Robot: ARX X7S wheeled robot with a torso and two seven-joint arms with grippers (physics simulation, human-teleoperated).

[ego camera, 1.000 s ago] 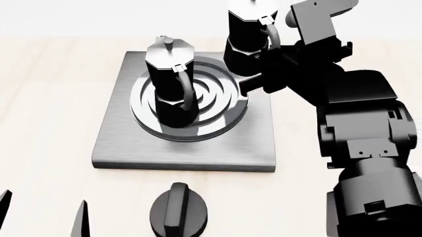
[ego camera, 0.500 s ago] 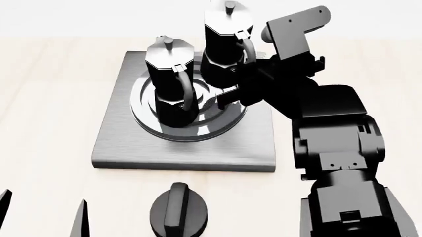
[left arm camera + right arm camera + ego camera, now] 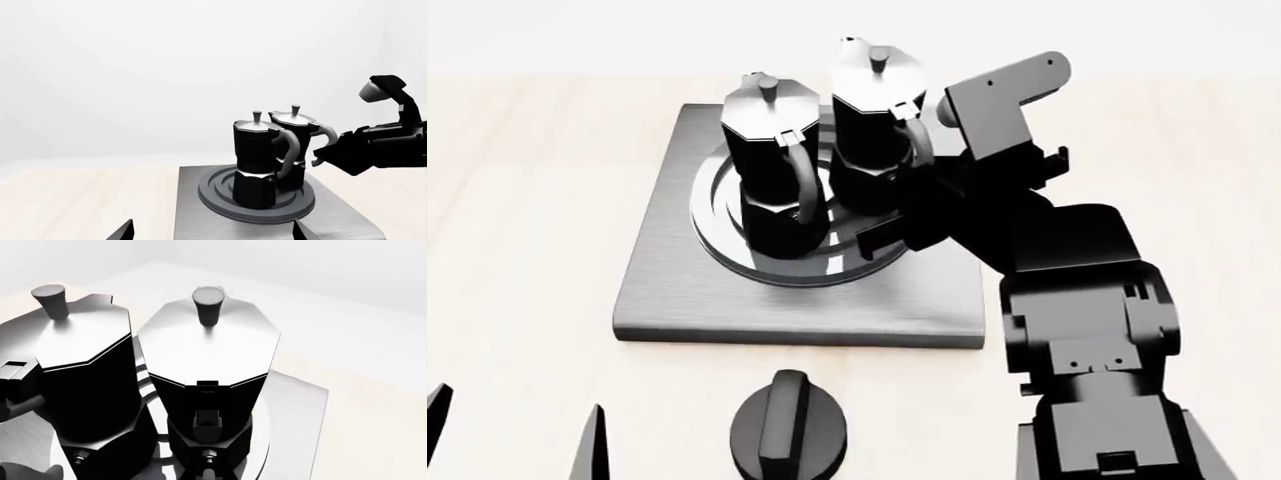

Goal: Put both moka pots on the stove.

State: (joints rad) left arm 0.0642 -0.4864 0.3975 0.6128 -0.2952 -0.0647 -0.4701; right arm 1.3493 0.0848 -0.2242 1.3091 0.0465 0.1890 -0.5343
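Note:
The grey stove (image 3: pixel 667 290) lies in the middle of the head view, and one black moka pot (image 3: pixel 771 170) stands upright on its ringed burner. The second moka pot (image 3: pixel 874 125) is close beside it on the right, low over the burner's rim and tilted slightly. My right gripper (image 3: pixel 905 190) is shut on its curved handle. In the left wrist view both moka pots, the first (image 3: pixel 255 165) and the held one (image 3: pixel 295 145), are at the burner, with the right gripper (image 3: pixel 319 152) at the handle. My left gripper (image 3: pixel 514 430) stands open and holds nothing, near the front edge.
A short black ridged knob (image 3: pixel 787 430) sits in front of the stove plate. My right arm (image 3: pixel 1081 300) reaches over the stove's right side. Light wooden tabletop (image 3: pixel 521 200) surrounds the plate.
My right arm has carried the second moka pot left and down, from above the stove's far right corner to right beside the first pot. The left gripper has not moved.

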